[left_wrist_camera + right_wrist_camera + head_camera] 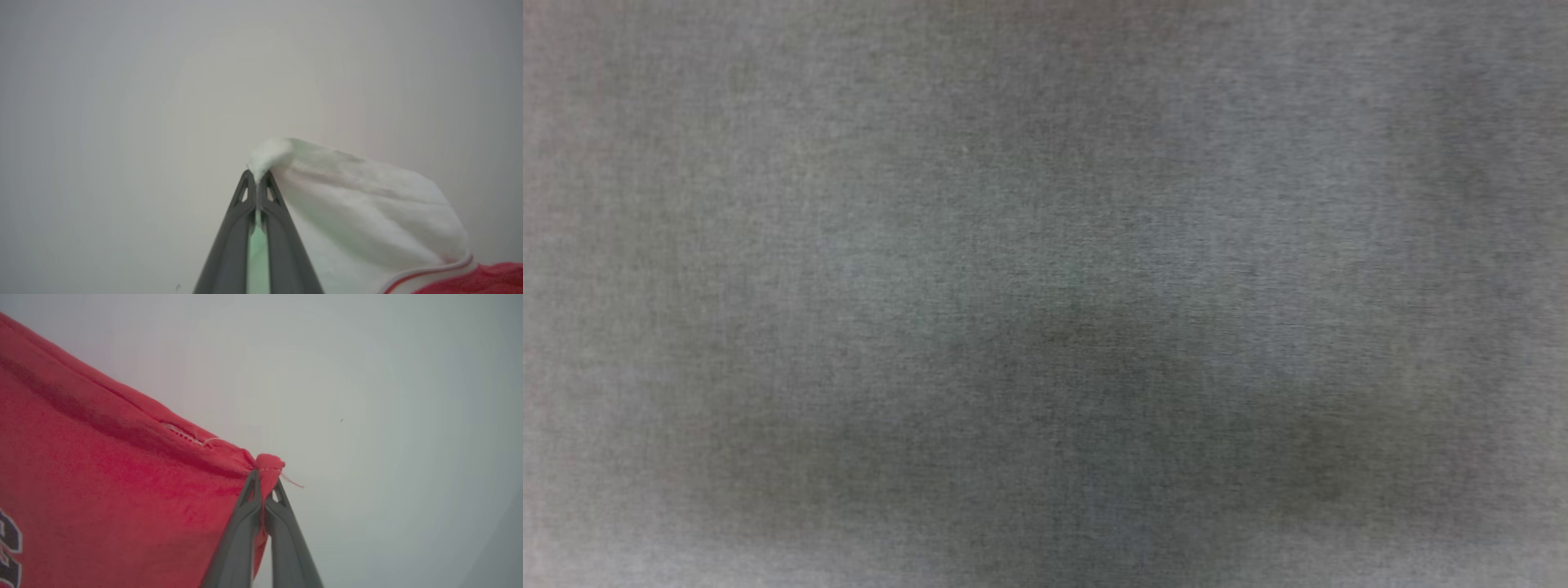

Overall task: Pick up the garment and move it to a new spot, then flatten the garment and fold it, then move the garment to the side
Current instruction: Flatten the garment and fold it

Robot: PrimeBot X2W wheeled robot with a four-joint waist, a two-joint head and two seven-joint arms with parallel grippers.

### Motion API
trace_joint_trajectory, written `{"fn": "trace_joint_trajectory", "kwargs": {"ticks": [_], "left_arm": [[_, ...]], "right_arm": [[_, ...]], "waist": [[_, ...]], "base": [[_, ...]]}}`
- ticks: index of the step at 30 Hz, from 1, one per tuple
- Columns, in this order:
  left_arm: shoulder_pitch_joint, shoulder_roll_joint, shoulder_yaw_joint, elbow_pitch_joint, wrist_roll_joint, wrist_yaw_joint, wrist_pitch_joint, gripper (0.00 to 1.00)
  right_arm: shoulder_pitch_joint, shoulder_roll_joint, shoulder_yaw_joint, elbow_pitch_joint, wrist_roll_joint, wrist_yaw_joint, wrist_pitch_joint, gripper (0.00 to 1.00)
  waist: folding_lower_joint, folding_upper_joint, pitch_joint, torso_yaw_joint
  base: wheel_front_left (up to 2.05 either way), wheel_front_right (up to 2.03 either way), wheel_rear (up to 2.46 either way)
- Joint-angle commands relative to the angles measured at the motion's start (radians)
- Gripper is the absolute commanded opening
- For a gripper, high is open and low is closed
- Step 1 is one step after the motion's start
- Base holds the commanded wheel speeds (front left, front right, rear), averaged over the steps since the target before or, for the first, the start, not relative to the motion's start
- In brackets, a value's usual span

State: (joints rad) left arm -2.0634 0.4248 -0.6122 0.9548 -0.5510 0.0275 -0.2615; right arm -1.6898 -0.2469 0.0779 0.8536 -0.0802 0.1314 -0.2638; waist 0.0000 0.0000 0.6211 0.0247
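My left gripper [257,179] nipping the jersey [486,279] by its fuzzy white sleeve [367,212], right gripper [264,484] clamped on a red corner [269,461], black lettering [8,547] at eight o'clock

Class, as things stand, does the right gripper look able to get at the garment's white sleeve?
Probably not. The right gripper is shut on a red corner of the garment, so it isn't free, and the left gripper pinches the white sleeve itself.
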Motion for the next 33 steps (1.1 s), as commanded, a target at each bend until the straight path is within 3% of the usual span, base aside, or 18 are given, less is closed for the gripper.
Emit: {"fn": "trace_joint_trajectory", "kwargs": {"ticks": [1, 4, 11, 16, 21, 27, 33], "left_arm": [[0.046, 0.01, 0.014, -0.018, 0.002, 0.006, -0.003, 0.0], [0.135, 0.011, 0.029, -0.052, 0.007, -0.012, -0.002, 0.0], [0.311, -0.002, -0.016, 0.04, -0.015, -0.094, 0.025, 0.0], [0.434, -0.015, -0.069, 0.085, -0.042, -0.14, 0.131, 0.0], [0.571, -0.007, -0.125, 0.081, -0.084, -0.157, 0.26, 0.0], [0.775, 0.046, -0.2, -0.022, -0.171, -0.158, 0.428, 0.0], [1.022, 0.142, -0.217, -0.21, -0.28, -0.146, 0.58, 0.0]], "right_arm": [[0.026, 0.009, -0.007, -0.004, -0.017, -0.002, 0.0, 0.0], [0.072, 0.013, -0.021, 0.013, -0.045, -0.002, 0.0, 0.0], [0.192, 0.0, 0.027, 0.106, -0.015, -0.002, 0.0, 0.0], [0.295, -0.007, 0.115, 0.192, 0.077, -0.002, 0.001, 0.0], [0.425, 0.002, 0.233, 0.24, 0.232, -0.002, 0.032, 0.0], [0.62, -0.047, 0.392, 0.139, 0.462, -0.002, 0.136, 0.0], [0.838, -0.177, 0.499, -0.075, 0.681, -0.002, 0.267, 0.0]], "waist": [[0.0, 0.0, 0.014, 0.018], [0.0, 0.0, -0.004, 0.031], [0.0, 0.0, -0.072, 0.05], [0.0, 0.0, -0.142, 0.055], [0.0, 0.0, -0.223, 0.056], [0.0, 0.0, -0.31, 0.061], [0.0, 0.0, -0.378, 0.07]], "base": [[0.0, 0.0, 0.0], [0.0, 0.0, 0.0], [0.0, 0.0, 0.0], [0.0, 0.0, 0.0], [0.0, 0.0, 0.0], [0.0, 0.0, 0.0], [0.0, 0.0, 0.0]]}}
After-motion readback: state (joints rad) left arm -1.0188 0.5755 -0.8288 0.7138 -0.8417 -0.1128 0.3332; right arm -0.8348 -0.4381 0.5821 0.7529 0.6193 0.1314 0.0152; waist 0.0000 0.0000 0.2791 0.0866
